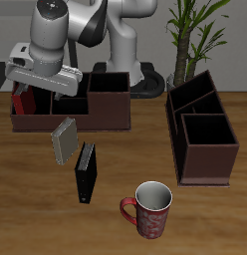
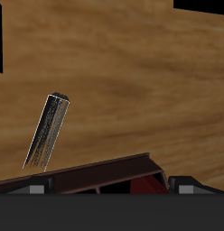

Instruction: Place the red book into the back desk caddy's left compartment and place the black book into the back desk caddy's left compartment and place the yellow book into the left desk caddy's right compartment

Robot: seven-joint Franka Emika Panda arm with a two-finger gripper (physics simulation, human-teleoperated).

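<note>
My pincer hangs over the back desk caddy; whether it grips, I cannot tell. Red book stands inside that caddy. Black book lies on the table.

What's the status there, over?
Gripper above the back desk caddy, jaws hidden. Red book standing in its end compartment. Black book and yellow book on table. Mug well clear.
</note>
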